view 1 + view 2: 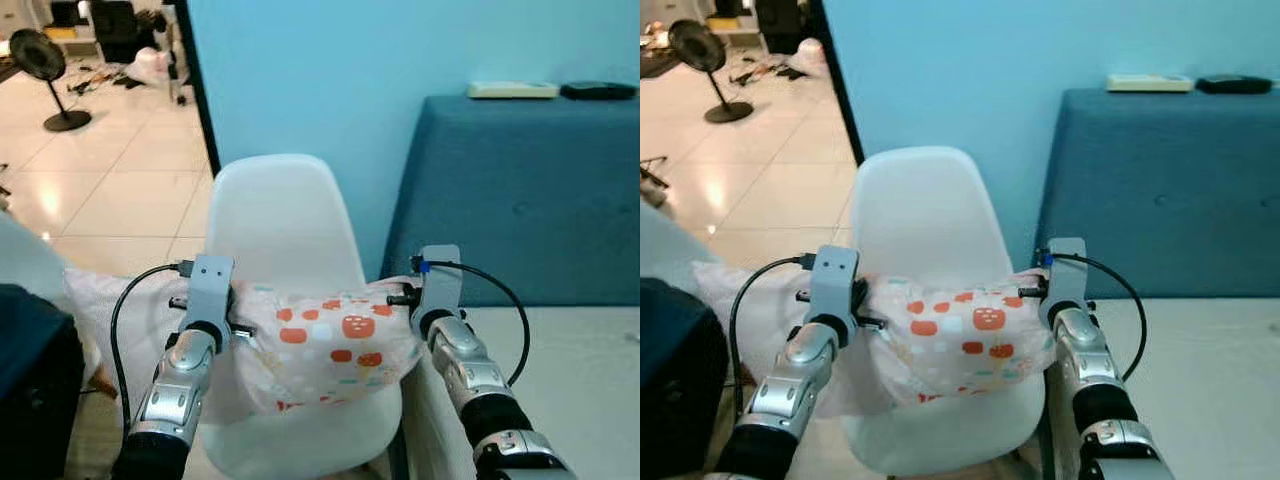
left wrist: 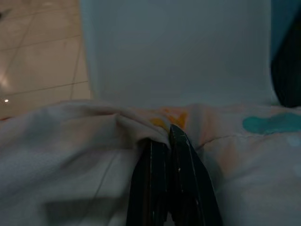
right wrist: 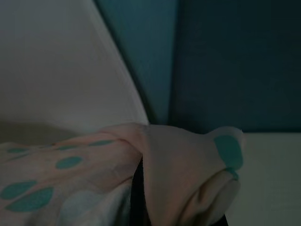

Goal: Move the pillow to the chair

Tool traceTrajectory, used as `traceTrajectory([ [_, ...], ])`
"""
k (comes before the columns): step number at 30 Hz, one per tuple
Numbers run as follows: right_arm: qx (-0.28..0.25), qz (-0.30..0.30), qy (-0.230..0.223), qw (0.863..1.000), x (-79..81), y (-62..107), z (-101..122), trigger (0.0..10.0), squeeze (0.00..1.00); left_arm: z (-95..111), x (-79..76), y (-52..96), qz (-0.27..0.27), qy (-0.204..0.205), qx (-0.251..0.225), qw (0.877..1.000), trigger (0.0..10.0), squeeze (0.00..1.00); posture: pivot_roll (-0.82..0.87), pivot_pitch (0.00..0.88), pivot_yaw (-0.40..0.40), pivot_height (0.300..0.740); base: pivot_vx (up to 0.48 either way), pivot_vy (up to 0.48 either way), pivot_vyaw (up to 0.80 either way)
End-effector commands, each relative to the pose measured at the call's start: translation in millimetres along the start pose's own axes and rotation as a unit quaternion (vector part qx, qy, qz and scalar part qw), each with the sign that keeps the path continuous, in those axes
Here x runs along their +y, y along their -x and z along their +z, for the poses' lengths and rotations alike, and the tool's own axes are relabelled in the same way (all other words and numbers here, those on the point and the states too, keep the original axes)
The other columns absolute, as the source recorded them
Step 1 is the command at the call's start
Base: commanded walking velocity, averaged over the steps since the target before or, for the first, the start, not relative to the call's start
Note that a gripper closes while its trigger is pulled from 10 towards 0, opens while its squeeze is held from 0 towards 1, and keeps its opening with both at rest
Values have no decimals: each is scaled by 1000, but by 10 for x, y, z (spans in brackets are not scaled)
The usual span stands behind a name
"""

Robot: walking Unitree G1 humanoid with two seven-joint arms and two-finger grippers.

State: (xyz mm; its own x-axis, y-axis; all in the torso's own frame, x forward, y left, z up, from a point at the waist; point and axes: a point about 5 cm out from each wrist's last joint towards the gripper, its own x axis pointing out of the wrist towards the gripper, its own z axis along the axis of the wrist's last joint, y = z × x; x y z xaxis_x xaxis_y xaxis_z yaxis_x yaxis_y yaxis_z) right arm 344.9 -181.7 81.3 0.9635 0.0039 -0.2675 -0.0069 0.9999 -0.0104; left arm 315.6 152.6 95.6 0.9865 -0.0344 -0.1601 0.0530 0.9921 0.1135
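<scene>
A pale pink pillow (image 1: 330, 345) with orange and teal patterns hangs between my two arms, just above the seat of a white plastic chair (image 1: 285, 220). My left gripper (image 1: 238, 322) is shut on the pillow near its middle; in the left wrist view its black fingers (image 2: 181, 155) pinch a fold of the fabric (image 2: 94, 141) in front of the chair back (image 2: 174, 47). My right gripper (image 1: 405, 297) is shut on the pillow's right corner, and the cloth (image 3: 188, 174) drapes over its fingers in the right wrist view.
A blue headboard (image 1: 520, 200) stands right of the chair, with a white remote (image 1: 512, 90) and a dark object (image 1: 598, 90) on top. A pale bed surface (image 1: 560, 380) lies at lower right. A fan (image 1: 45, 75) stands on the tiled floor (image 1: 110, 190). A dark object (image 1: 35, 390) sits at lower left.
</scene>
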Motion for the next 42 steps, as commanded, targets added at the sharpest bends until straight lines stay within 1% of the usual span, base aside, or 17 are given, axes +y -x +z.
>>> traceTrajectory([
  [1, -3, 5, -10, 1000, 53, -11, 19, 10000, 0, -7, 11, -3, 2, 2, 2, 1000, 10000, 0, -33, 82, -12, 740, 0, 0, 0],
  [12, -9, 8, -10, 1000, 66, -23, 46, 10000, 0, -3, -5, -38, -14, -9, 1, 1000, 10000, 0, -30, 84, -14, 686, 0, 0, 0],
  [15, -12, 20, 17, 1000, 98, -88, 120, 10000, 0, 64, -26, -178, -34, -33, -2, 999, 10000, 0, -25, 88, -17, 676, 0, 0, 0],
  [17, -23, 21, 36, 999, 85, -168, 286, 10000, 0, 262, -27, -367, -50, -62, -18, 997, 10000, 0, -21, 90, -20, 666, 0, 0, 0],
  [18, -23, 21, 36, 999, 85, -168, 286, 10000, 0, 262, -27, -367, -50, -62, -18, 997, 10000, 0, -21, 90, -20, 666, 0, 0, 0],
  [19, -56, 8, 45, 997, 25, -249, 611, 10000, 0, 693, 31, -580, -44, -83, -58, 994, 10000, 0, -19, 92, -19, 656, 0, 0, 0],
  [20, -56, 8, 45, 997, 25, -249, 611, 10000, 0, 693, 31, -580, -44, -83, -58, 994, 10000, 0, -19, 92, -19, 656, 0, 0, 0],
  [23, -126, -13, 34, 991, -69, -281, 1099, 10000, 0, 1344, 124, -698, -17, -68, -140, 988, 10000, 0, -26, 96, -6, 641, 0, 0, 0],
  [24, -142, -17, 29, 989, -88, -277, 1189, 10000, 0, 1463, 140, -698, -12, -61, -158, 985, 10000, 0, -26, 96, -6, 636, 0, 0, 0],
  [27, -168, -27, 18, 985, -148, -251, 1283, 10000, 0, 1619, 148, -656, -14, -34, -198, 980, 10000, 0, -29, 106, 4, 621, 0, 0, 0],
  [31, -166, -32, 7, 986, -177, -221, 1098, 10000, 0, 1401, 101, -593, -28, -28, -194, 980, 10000, 0, -31, 115, 6, 606, 0, 0, 0],
  [32, -149, -30, 5, 988, -166, -199, 905, 10000, 0, 1162, 52, -538, -42, -40, -172, 983, 10000, 0, -28, 124, 7, 601, 0, 0, 0],
  [33, -115, -25, 7, 993, -140, -155, 560, 10000, 0, 734, -26, -439, -65, -55, -128, 988, 10000, 0, -26, 130, 6, 592, 0, 0, 0],
  [34, -115, -25, 7, 993, -140, -155, 560, 10000, 0, 734, -26, -439, -65, -55, -128, 988, 10000, 0, -26, 130, 6, 592, 0, 0, 0],
  [36, -77, -18, 15, 997, -112, -112, 272, 10000, 0, 356, -103, -343, -94, -62, -77, 991, 10000, 0, -22, 135, 3, 582, 0, 0, 0],
  [38, -8, -10, 33, 999, -73, -37, -136, 10000, 0, -219, -190, -174, -125, -82, 13, 989, 10000, 0, -18, 142, -2, 568, 0, 0, 0],
  [42, 34, -5, 39, 999, -58, 5, -332, 10000, 0, -539, -208, -81, -131, -93, 74, 984, 10000, 0, -18, 144, -5, 553, 0, 0, 0],
])
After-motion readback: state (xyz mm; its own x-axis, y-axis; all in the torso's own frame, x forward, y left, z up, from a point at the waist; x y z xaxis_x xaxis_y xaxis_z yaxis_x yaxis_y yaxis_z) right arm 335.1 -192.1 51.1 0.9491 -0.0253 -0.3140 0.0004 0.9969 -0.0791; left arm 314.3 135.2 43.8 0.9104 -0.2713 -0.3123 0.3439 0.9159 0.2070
